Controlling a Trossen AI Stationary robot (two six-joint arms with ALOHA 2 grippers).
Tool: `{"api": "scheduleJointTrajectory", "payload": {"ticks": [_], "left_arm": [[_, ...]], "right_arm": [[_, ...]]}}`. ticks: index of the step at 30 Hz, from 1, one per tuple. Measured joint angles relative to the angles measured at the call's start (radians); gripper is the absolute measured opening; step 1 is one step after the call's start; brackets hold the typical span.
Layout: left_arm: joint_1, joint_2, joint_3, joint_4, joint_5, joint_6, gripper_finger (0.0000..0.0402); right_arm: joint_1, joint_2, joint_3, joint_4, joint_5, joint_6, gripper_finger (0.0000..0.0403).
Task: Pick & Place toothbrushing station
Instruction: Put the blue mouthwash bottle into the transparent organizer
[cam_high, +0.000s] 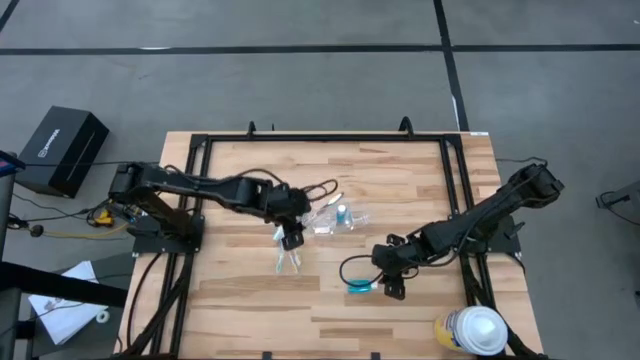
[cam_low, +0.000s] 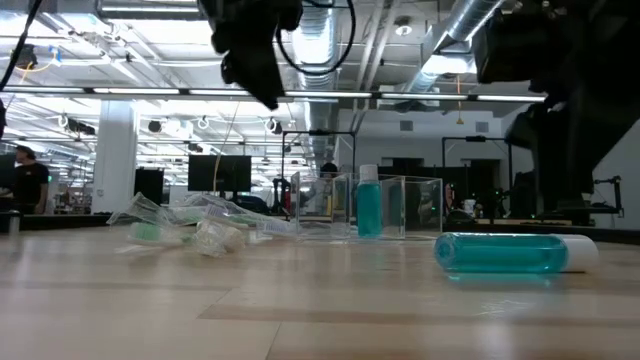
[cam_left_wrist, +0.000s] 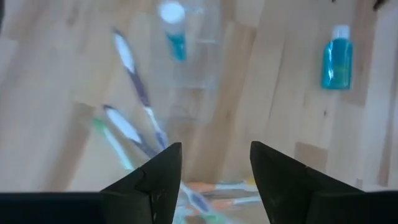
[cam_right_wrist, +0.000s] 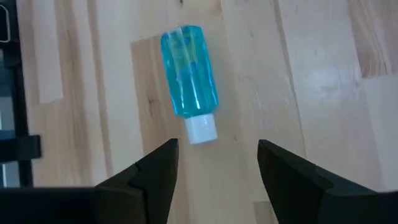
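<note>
Several thin pastel toothbrushes (cam_high: 286, 262) lie loose on the wooden table and also show in the left wrist view (cam_left_wrist: 134, 87). My left gripper (cam_high: 291, 238) hangs open and empty above them (cam_left_wrist: 214, 168). A clear plastic holder (cam_high: 330, 220) stands just to their right, with one blue-teal bottle upright in it (cam_low: 369, 205). A second bottle (cam_high: 360, 287) lies on its side, white cap (cam_right_wrist: 201, 129) toward my right gripper (cam_right_wrist: 217, 165). That gripper (cam_high: 392, 287) is open and empty beside the bottle, touching nothing.
A large white-and-yellow round container (cam_high: 472, 330) stands at the table's near right corner. A black metal frame (cam_high: 330, 140) runs along the table's far and side edges. A black box (cam_high: 62, 150) sits on the floor off the table's left.
</note>
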Motion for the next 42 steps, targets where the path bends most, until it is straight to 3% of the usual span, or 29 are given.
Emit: {"api": "scheduleJointTrajectory", "payload": {"ticks": [6, 12, 20, 28, 32, 37, 42], "left_arm": [[-0.035, 0.0, -0.109, 0.163, 0.01, -0.099, 0.0186], [-0.037, 0.0, -0.136, 0.189, 0.009, -0.126, 0.0186], [-0.036, 0.0, -0.136, 0.219, 0.006, -0.122, 0.0186], [-0.036, -0.019, -0.136, 0.228, 0.0, -0.121, 0.0186], [-0.036, -0.027, -0.135, 0.23, -0.001, -0.12, 0.0186], [-0.036, -0.027, -0.135, 0.229, -0.008, -0.121, 0.0186], [-0.036, -0.027, -0.135, 0.231, -0.007, -0.121, 0.0186]], "right_arm": [[-0.023, 0.0, -0.05, 0.073, -0.033, -0.02, 0.0209], [-0.044, 0.002, -0.114, 0.157, -0.091, -0.016, 0.0209], [-0.03, 0.157, -0.105, 0.32, -0.175, 0.011, 0.0209], [-0.017, 0.287, 0.013, 0.318, -0.196, -0.036, 0.0206], [-0.03, 0.298, 0.024, 0.324, -0.182, -0.037, 0.0176], [-0.051, 0.299, 0.027, 0.332, -0.193, -0.04, 0.0072], [-0.071, 0.301, 0.026, 0.34, -0.217, -0.034, 0.0071]]}}
